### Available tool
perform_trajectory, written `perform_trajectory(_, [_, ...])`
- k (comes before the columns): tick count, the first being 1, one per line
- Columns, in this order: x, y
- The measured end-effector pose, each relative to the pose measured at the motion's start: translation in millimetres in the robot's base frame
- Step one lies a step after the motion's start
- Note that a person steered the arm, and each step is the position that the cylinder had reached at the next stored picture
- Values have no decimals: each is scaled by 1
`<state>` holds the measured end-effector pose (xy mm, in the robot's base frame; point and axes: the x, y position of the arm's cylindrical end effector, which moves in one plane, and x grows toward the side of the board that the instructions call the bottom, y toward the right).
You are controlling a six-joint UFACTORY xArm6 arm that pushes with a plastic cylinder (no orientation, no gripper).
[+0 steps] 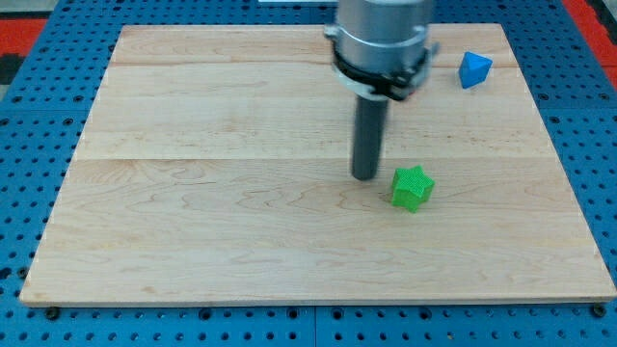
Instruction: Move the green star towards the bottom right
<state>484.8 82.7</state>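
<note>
Board: a pale wooden table top (241, 222) of joined planks, lying on a blue perforated base (29, 106) that shows on all four sides of it.
Arm: a grey cylindrical housing (381, 34) enters from the view's top, slightly right of centre; a black collar rings its lower edge, and a straight dark rod (368, 135) descends from it.
My tip: the rod's lower end (364, 177) sits at the board's surface a little right of the board's centre.
Claw: none is fitted; the arm ends in the bare rod, so nothing is clenched, released or grasped.
Green star: a small bright green star-shaped block (413, 187) lies on the board right of centre, roughly midway between the view's top and bottom edges of the wood.
Tip and star: my tip stands just beside the green star, on its left and slightly toward the view's top; a narrow strip of wood shows between them, so they appear apart.
Blue block: a small blue block (473, 69), angular and roughly triangular in outline, rests near the board's top right corner, well apart from the green star and from my tip.
</note>
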Motion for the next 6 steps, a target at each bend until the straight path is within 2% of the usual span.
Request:
perform_trajectory(1, [13,42])
perform_trajectory(2, [-7,37])
perform_trajectory(3, [-8,88])
perform_trajectory(4, [-23,83])
perform_trajectory(5, [-17,114])
perform_trajectory(6, [44,112])
